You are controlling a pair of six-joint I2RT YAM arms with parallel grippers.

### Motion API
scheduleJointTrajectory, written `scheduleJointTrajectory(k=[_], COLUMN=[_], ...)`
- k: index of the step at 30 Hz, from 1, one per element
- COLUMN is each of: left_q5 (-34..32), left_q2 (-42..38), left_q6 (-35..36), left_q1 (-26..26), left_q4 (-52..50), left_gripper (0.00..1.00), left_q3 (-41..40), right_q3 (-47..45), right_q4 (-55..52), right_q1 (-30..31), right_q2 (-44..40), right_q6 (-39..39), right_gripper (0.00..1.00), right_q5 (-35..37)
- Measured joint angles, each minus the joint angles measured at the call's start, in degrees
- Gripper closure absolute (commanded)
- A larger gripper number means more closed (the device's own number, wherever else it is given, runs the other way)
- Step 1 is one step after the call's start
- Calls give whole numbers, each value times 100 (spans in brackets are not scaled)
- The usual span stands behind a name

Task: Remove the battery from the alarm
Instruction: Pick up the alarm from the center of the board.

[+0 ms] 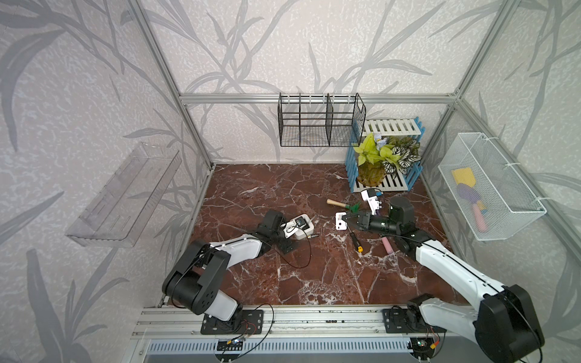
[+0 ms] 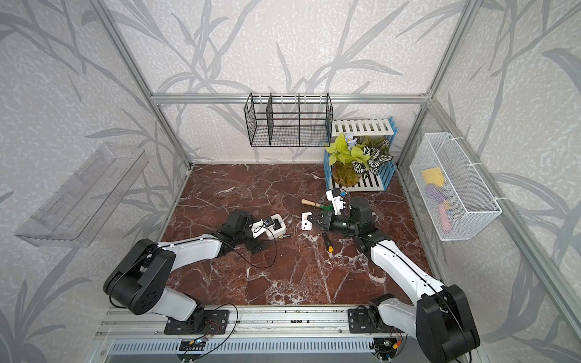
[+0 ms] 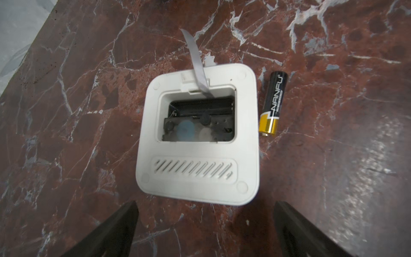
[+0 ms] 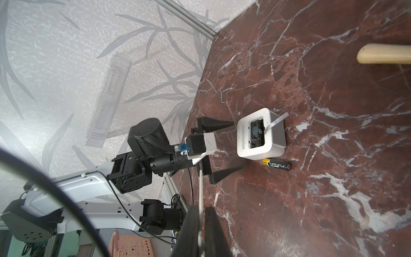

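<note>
1. On the red marble table (image 1: 283, 283), the left pincer (image 3: 205, 202) is gaping wide, holding nothing.
2. In a top view, the battery (image 2: 283, 235) is lying outside the alarm (image 3: 198, 169), at that nearer pincer's 3 o'clock, its axis running 9-to-3.
3. The right pincer (image 1: 347, 220) is pinching the cover plate (image 1: 340, 221).

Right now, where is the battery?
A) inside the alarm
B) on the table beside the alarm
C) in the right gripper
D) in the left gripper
B: the battery lies on the table beside the alarm; the left gripper is open, the right gripper pinches the cover plate.
</note>
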Motion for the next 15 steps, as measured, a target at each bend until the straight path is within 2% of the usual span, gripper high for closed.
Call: scheduleJointTrajectory(k=[7, 15], left_q5=[90, 249], left_q2=[625, 964], left_q6=[-31, -144], left_q1=[39, 79], left_q4=[107, 46], left_gripper=[0, 0], left_q3=[446, 817], right_q3=[70, 70], right_q4=[-2, -4], right_q1=[-22, -44], right_q2=[63, 63], right_q6=[-4, -4], right_gripper=[100, 100], right_q5=[-90, -109])
